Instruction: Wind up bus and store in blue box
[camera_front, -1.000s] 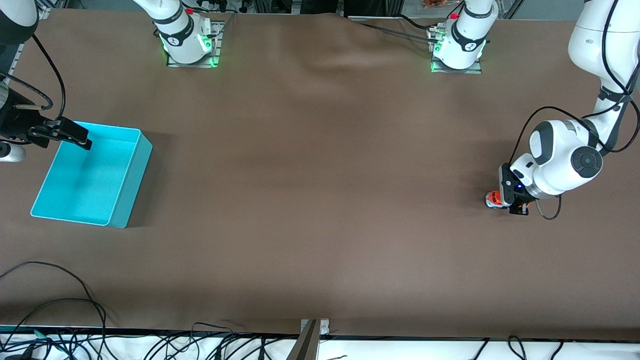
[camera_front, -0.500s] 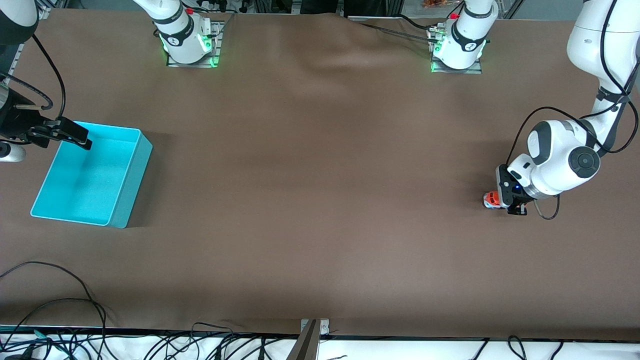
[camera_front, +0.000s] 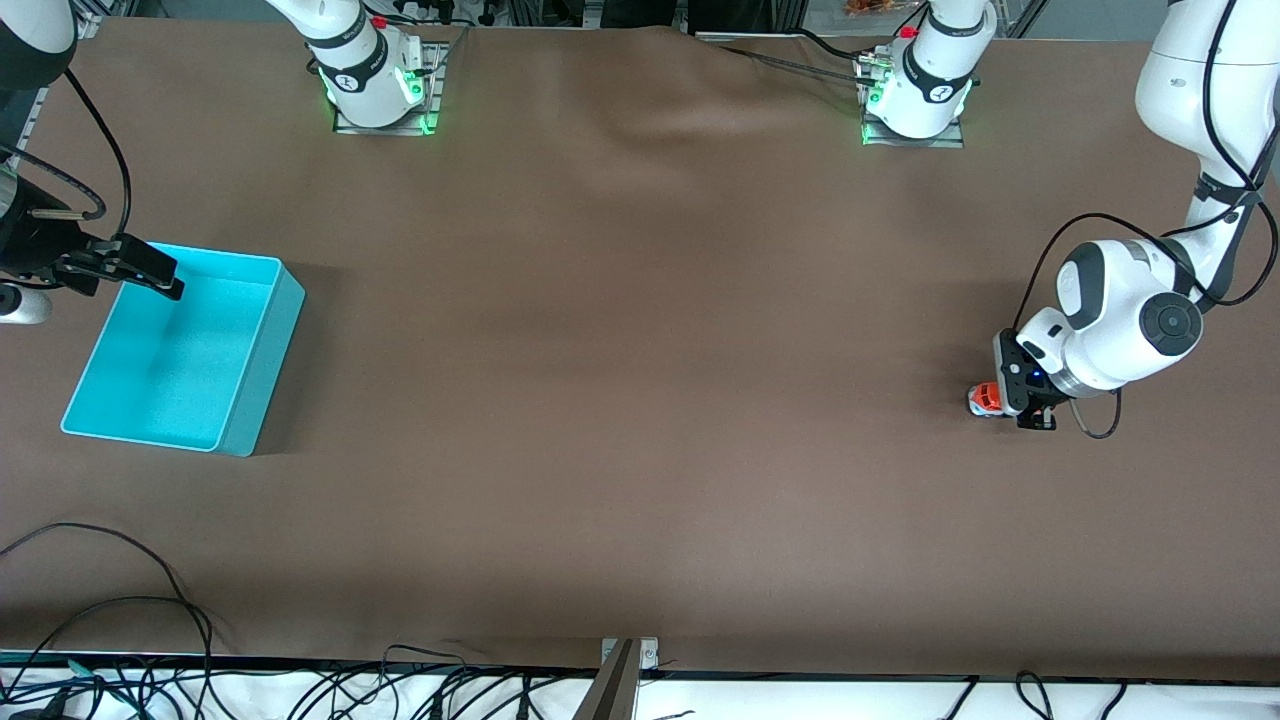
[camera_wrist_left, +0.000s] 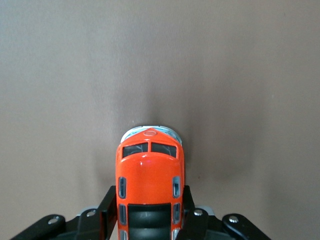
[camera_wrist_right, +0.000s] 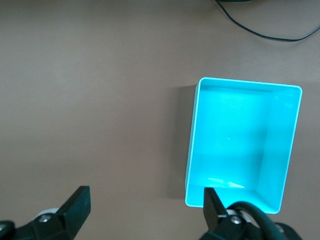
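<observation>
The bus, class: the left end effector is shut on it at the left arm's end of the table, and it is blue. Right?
Not quite: the bus is orange-red, as the left wrist view shows. The left end effector is indeed shut on it at that end of the table.

Left gripper clamps the bus from both sides, 2 black fingers pressed on its orange body. Windshield and silver bumper point away over the brown table.

left tool clamped low; right tool spread, waiting
</observation>
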